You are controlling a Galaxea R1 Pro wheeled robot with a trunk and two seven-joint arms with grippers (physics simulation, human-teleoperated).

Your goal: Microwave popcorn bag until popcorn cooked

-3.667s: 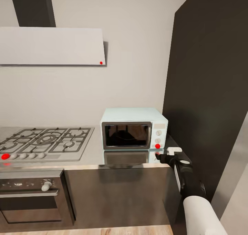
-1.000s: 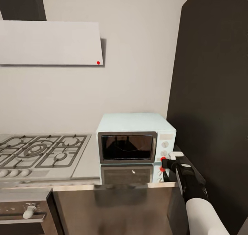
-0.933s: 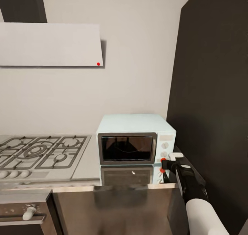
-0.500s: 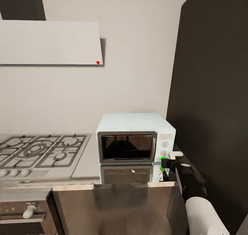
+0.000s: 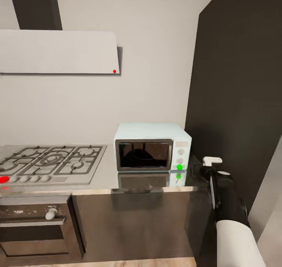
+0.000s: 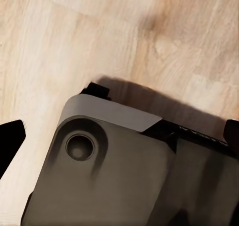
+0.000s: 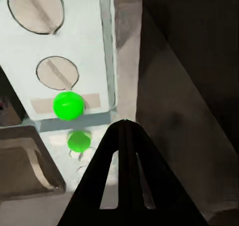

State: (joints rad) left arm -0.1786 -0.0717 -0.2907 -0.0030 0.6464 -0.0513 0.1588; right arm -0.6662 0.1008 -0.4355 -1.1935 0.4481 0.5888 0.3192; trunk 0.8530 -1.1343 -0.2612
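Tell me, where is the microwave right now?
In the head view the microwave sits on the countertop, to the right of the gas hob and beside the dark tall panel, door closed.

The microwave (image 5: 152,146) is set on the surface (image 5: 105,177) at its right end, against the back wall, with its door shut and facing forward. Its knobs (image 5: 180,156) are stacked on the panel right of the door, the lowest button (image 5: 179,167) beneath them. The gas hob (image 5: 51,161) is set into the surface to the left of the microwave, apart from it. The built-in oven (image 5: 37,224) sits below the hob, under the surface edge. The hood (image 5: 58,51) is mounted on the wall above the hob. A tall cabinet (image 5: 239,94) stands right of the microwave. The right hand (image 5: 211,161) is held just right of the microwave, between it and the cabinet, near the surface's right end
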